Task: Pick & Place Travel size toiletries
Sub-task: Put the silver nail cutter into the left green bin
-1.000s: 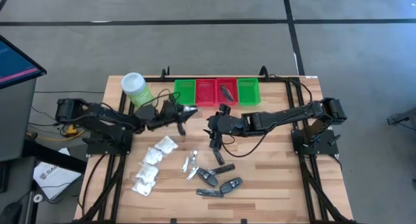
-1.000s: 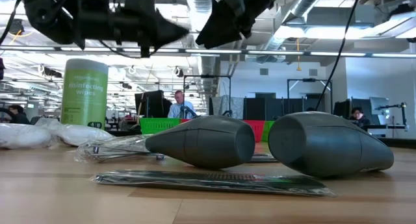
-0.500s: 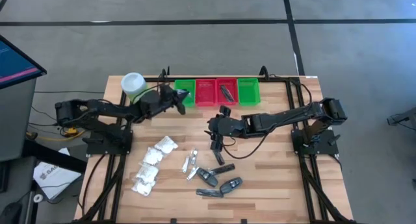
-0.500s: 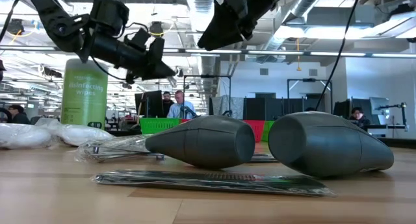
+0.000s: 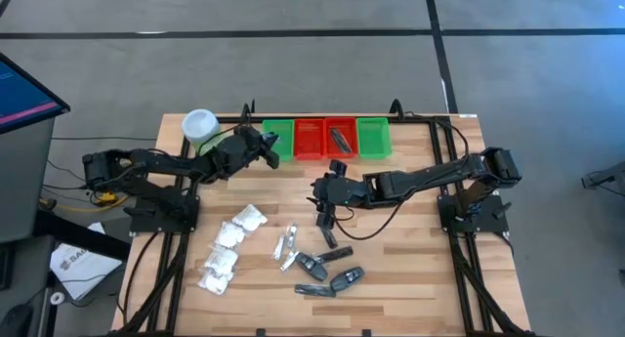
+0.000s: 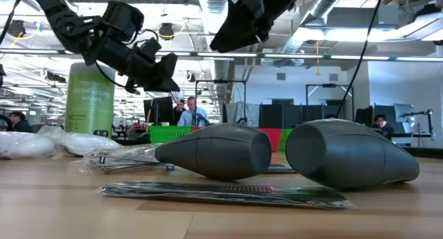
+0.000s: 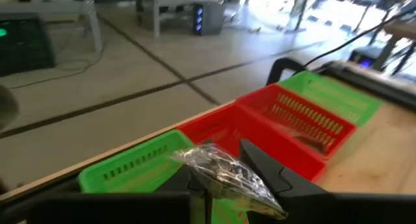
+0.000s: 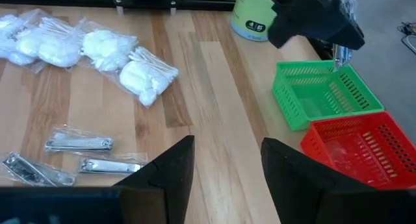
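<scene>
L hand (image 7: 221, 185) grips silver sachet (image 7: 224, 175) above green tray (image 7: 130, 169); R hand (image 8: 224, 162) agape over table.

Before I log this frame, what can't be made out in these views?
- What lies in the red trays: too small in the high view; hidden behind the dark grey pieces in the low view.
- The left gripper holds a clear-wrapped silver item; what it is stays unclear.
- Right gripper: the table directly beneath it is cut off in its wrist view.
</scene>
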